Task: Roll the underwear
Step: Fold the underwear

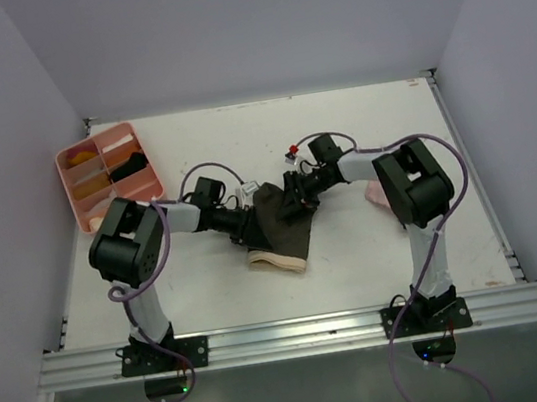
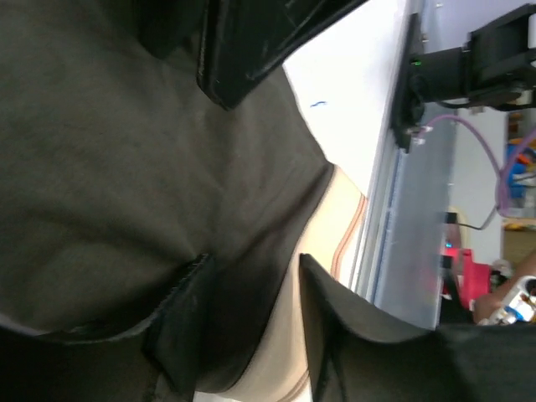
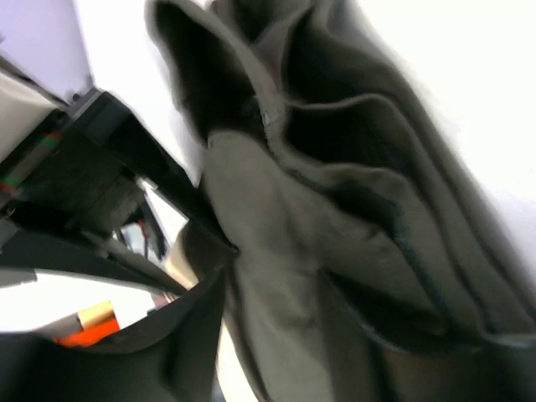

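top external: dark olive underwear (image 1: pixel 288 226) lies rumpled mid-desk (image 1: pixel 360 268), its pale waistband (image 1: pixel 277 260) at the near end. left arm (image 1: pixel 200 214) and right arm (image 1: pixel 344 167) both reach in over it, left jaws at its left edge, right jaws at its top edge. a second pale pink garment (image 1: pixel 375 193) sits beside the right arm, mostly hidden. pink tray (image 1: pixel 69 185) is at the far left corner, well apart. left wrist: the cloth (image 2: pixel 100 167) fills the left and middle of the frame, the two fingers (image 2: pixel 180 335) stand partly apart, straddling a fold, with the waistband (image 2: pixel 335 243) showing in the gap. no firm pinch visible, so the left jaws read as part open. the other arm's finger (image 2: pixel 251 42) pokes in at the top, very near. right wrist: blurred, bunched folds of underwear (image 3: pixel 335 209) right against the camera, both fingers (image 3: pixel 188 335) visible along the bottom. cannot tell whether the right jaws are apart or pinching cloth. risks, judged from this: no tight roll formed yet, the cloth is just bunched, so a loose grip could let folds slip and spread. the two jaws are so near they could collide or pull against each other and skew the roll. the waistband end could trail out unrolled.
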{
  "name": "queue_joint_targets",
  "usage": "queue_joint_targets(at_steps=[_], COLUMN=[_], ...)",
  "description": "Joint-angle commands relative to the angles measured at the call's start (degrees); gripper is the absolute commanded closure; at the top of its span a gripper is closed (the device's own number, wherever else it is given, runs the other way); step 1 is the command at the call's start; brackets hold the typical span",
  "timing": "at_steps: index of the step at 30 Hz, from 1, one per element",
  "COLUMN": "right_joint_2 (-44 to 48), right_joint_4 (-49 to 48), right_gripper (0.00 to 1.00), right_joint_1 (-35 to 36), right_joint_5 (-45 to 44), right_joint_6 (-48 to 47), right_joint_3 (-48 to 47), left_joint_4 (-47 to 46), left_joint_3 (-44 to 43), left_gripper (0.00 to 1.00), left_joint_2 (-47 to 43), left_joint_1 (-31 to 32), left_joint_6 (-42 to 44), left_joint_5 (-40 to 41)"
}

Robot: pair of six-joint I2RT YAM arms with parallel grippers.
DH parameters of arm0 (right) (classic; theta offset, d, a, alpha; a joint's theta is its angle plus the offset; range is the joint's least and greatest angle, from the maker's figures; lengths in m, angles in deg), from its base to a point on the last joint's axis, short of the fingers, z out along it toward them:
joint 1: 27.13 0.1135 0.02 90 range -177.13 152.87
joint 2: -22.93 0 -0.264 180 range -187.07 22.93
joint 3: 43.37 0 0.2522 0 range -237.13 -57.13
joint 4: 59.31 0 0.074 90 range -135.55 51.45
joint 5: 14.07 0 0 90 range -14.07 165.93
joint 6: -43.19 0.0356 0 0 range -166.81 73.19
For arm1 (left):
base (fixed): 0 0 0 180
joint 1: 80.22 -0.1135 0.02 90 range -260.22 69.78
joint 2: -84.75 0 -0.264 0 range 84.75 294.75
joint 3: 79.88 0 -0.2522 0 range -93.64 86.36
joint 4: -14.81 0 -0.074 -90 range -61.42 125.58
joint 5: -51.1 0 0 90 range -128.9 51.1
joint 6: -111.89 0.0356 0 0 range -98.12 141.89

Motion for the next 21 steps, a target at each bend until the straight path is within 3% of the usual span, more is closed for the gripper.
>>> queue_joint_targets(at_steps=[1, 3, 5, 6, 7, 8, 9, 14, 15, 17, 18, 20, 21], right_joint_2=[-1.66, 0.10, 4.75, 6.68, 9.48, 10.81, 11.87, 17.93, 18.99, 21.54, 25.29, 28.13, 27.71], right_joint_4=[-0.87, 0.97, 4.84, 5.63, 6.95, 8.35, 9.41, 8.03, 6.54, -0.91, -5.21, -17.69, -19.30], right_gripper=[0.45, 0.35, 0.32, 0.20, 0.12, 0.07, 0.01, 0.01, 0.01, 0.04, 0.07, 0.12, 0.20], right_joint_1=[-1.08, -1.52, -1.87, -2.05, -2.31, -2.31, -2.40, -2.58, -2.66, -2.66, -2.66, -2.49, -2.40], right_joint_5=[-0.26, 0.80, 0.28, 0.45, 0.89, 1.33, 2.03, 5.37, 6.42, 8.36, 8.19, 7.22, 7.74], right_joint_6=[-3.14, -4.11, -7.71, -8.59, -10.42, -11.83, -12.80, -11.68, -10.71, -6.15, -3.70, 2.55, 3.87], right_joint_3=[-2.68, -4.52, -5.15, -5.06, -4.97, -5.15, -5.32, -3.22, -1.04, 2.92, 8.94, 14.51, 16.54], left_joint_4=[-0.72, 2.96, 6.99, 8.58, 10.51, 14.10, 14.83, 4.69, 3.25, -0.60, -4.02, -16.19, -19.75], left_joint_3=[0.61, -1.23, -2.64, -3.69, -6.32, -7.99, -9.23, -12.93, -13.98, -17.22, -17.33, -16.54, -16.62], left_gripper=[0.48, 0.43, 0.32, 0.27, 0.10, 0.00, 0.00, 0.00, 0.00, 0.00, 0.00, 0.00, 0.00], left_joint_2=[3.47, 1.28, -4.69, -6.79, -10.38, -11.72, -12.96, -14.73, -13.77, -9.56, -8.32, -5.33, -3.23], left_joint_1=[-0.92, -1.18, -1.27, -1.19, -1.27, -1.45, -1.53, -2.23, -2.24, -2.67, -2.94, -3.38, -3.29], left_joint_6=[0.83, 5.20, 9.43, 12.75, 14.61, 16.46, 17.44, 6.83, 0.37, -3.54, -9.65, -15.75, -20.91], left_joint_5=[2.94, 0.73, -0.06, -0.24, -0.76, -2.42, -2.61, -0.24, 1.41, 3.36, 3.19, 3.89, 3.81])
